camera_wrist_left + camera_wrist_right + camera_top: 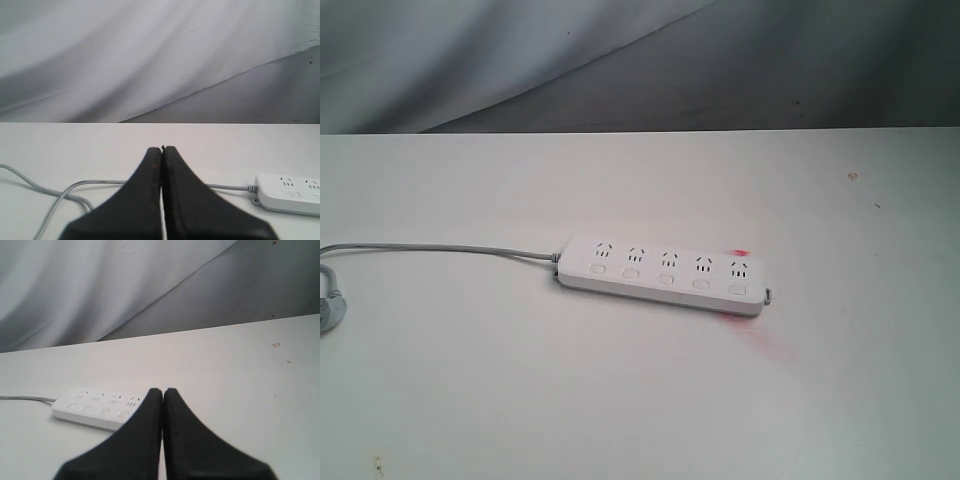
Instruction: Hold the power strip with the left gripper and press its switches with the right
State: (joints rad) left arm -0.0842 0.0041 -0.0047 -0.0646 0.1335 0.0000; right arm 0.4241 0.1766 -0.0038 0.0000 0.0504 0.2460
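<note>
Jaws clenched on both sides, nothing between them: left gripper [162, 149] has its black fingers pressed tip to tip, right gripper [163, 390] the same. Neither touches the power strip [665, 275]. Left wrist view: the strip's cord end shows beyond the fingertips, well apart from them, with the grey cord [227, 187] passing behind the fingers. Right wrist view: strip lies beyond the fingers, one end hidden behind a finger, so can't tell the gap there. Exterior view: strip lies flat on the white surface [620, 410], just right of frame centre, long axis left to right with a slight tilt, right end lower in frame. Five switches [665, 279] in a row along the near edge, five sockets [667, 259] in a row behind them, one per switch. Red glow [741, 253] at the right-end socket, and a faint red smear [752, 328] on the surface just below that end. Cord leaves the strip's left end and runs to the left edge of frame, where a grey plug [330, 308] shows, partly cut off. Beyond the surface, creased grey cloth [620, 60] fills the top of frame.
</note>
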